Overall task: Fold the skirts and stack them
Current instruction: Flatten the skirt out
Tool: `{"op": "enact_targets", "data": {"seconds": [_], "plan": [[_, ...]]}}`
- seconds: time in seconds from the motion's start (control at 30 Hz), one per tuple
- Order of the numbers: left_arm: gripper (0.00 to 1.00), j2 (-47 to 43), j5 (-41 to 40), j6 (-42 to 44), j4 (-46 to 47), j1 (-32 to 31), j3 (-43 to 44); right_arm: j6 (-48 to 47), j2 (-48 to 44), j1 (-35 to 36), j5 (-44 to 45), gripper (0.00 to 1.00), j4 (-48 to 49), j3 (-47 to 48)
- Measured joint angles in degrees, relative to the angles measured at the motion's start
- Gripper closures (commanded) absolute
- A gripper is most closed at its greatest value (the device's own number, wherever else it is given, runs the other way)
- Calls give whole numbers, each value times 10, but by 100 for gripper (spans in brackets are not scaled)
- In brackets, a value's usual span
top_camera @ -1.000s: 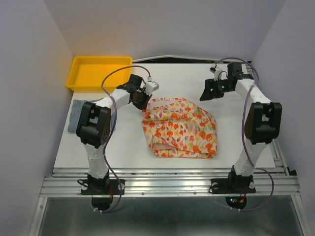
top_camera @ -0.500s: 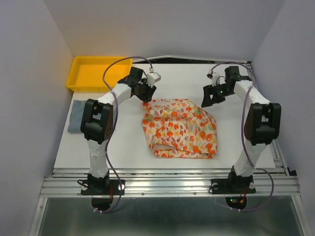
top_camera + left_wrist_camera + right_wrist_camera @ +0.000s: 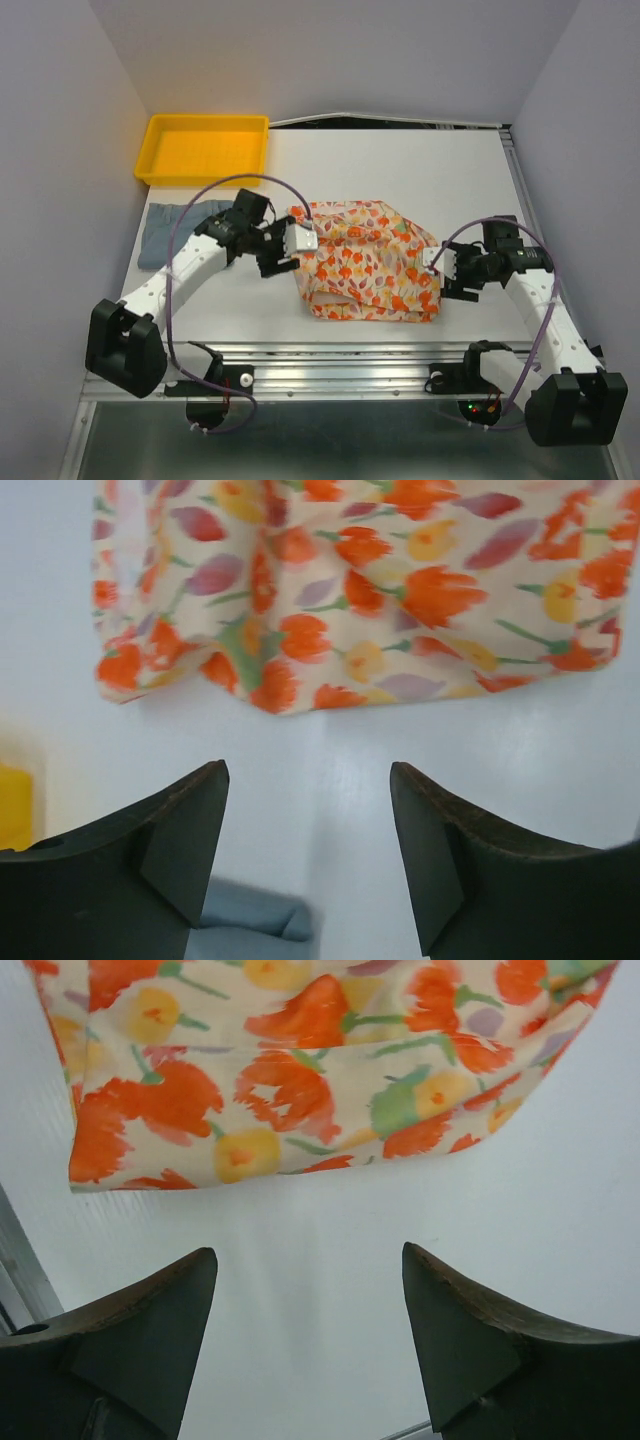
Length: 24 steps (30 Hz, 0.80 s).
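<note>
Note the cream cloth skirt with orange, red and yellow flower print point(image 3: 365, 262) lying rumpled in the middle of the white counter point(image 3: 400, 170). Bunched into a rough block a little wider across than deep, with the long axis running left to right between the two arms. Not neatly folded yet, to judge by the lumpy top and uneven hems.

Find the left end effector point(image 3: 278, 258) just beside that skirt's left edge, well above the counter and released. From its wrist view, see both dark fingers spread wide over bare counter, with the printed hem straight ahead and untouched. Find the right end effector point(image 3: 455, 280) mirrored near the skirt's near right corner, likewise released, gripping nothing, the floral edge ahead and apart from the tips.

Spot the plain light blue-grey denim-like skirt point(image 3: 165, 228) flat at the counter's left edge, beyond the left arm, well apart from the floral one. Spot the yellow plastic tray point(image 3: 200, 122) in the far left corner.

Judge neither arm the nearer to the floral skirt, with one posted at each end of that axis. Probably calls for a short push inward from both sides, then a pinch on opposite edges. For the blue-grey skirt, count the left arm clearly closer.
</note>
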Motion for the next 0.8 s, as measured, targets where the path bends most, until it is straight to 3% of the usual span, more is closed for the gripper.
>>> {"op": "enact_targets", "data": {"seconds": [0.13,0.23,0.47,0.8], "plan": [[23,-66,-23,44,6,-97,-172,-148,-42,0,-7,20,-9,-70],[22,-81,-37,50,8,-155,-238,-242,-59,0,-12,21,-16,-99],[24,-111,-59,56,86,-224,-274,-325,-119,0,-56,30,-25,-186],[32,-110,-80,50,181,-265,-329,-347,-69,6,-117,44,21,-197]]}}
